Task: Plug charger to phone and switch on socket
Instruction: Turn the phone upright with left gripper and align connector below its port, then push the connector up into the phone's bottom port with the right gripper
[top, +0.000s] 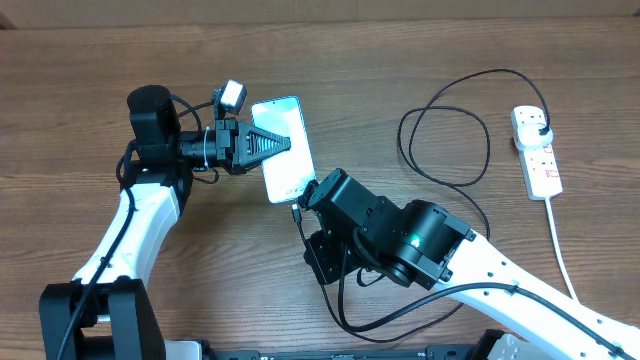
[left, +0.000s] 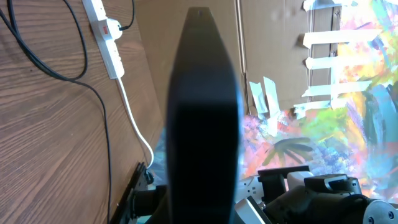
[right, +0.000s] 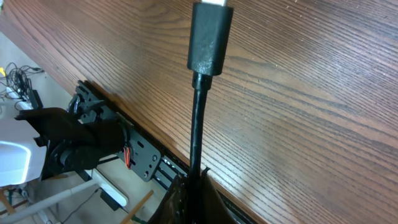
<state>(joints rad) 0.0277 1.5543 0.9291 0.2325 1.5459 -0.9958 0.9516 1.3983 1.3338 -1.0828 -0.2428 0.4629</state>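
Observation:
The phone (top: 285, 150), with a light blue screen, is held off the table by my left gripper (top: 272, 144), which is shut across its faces at the left edge. In the left wrist view its dark edge (left: 202, 124) fills the centre. My right gripper (top: 303, 208) is shut on the charger's black cable (right: 198, 124) just behind the connector tip (right: 211, 37), which sits right at the phone's lower end (top: 297, 212). The cable loops (top: 445, 130) right to a white plug (top: 541, 128) seated in the white socket strip (top: 537, 155). The strip also shows in the left wrist view (left: 106, 37).
The strip's white cord (top: 562, 250) runs down along the table's right side. My right arm's bulky body (top: 400, 240) lies across the table's front centre. My left arm's base (top: 100, 310) is at the front left. The table's front edge (right: 124, 118) is close below my right gripper.

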